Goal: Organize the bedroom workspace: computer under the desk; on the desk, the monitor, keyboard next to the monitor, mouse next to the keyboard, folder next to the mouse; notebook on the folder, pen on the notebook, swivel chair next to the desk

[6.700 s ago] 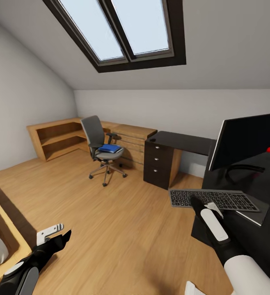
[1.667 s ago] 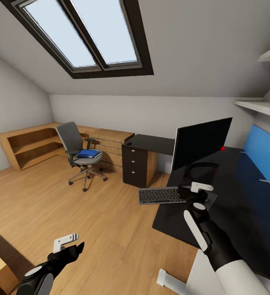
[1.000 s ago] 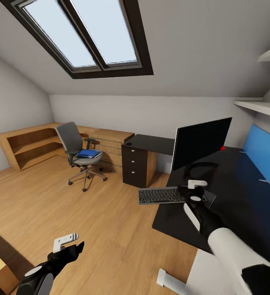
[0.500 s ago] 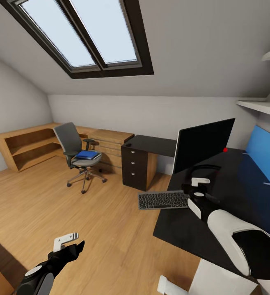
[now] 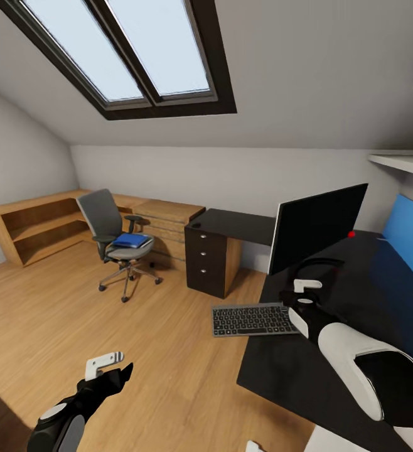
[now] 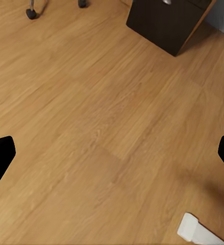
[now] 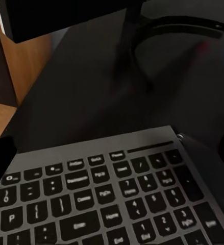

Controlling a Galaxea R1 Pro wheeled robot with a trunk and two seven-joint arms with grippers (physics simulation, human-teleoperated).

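Low in the frame's left corner, the left tool (image 5: 109,369) hangs released over bare wood floor (image 6: 101,127). Right of centre, the right tool (image 5: 302,294) sits at the keyboard's (image 5: 253,319) right end — whether it grips, I cannot tell. That keyboard juts off the worktop (image 5: 357,301) edge, before the monitor (image 5: 319,227). Farther left, the swivel chair (image 5: 115,242) carries the blue folder (image 5: 131,240).
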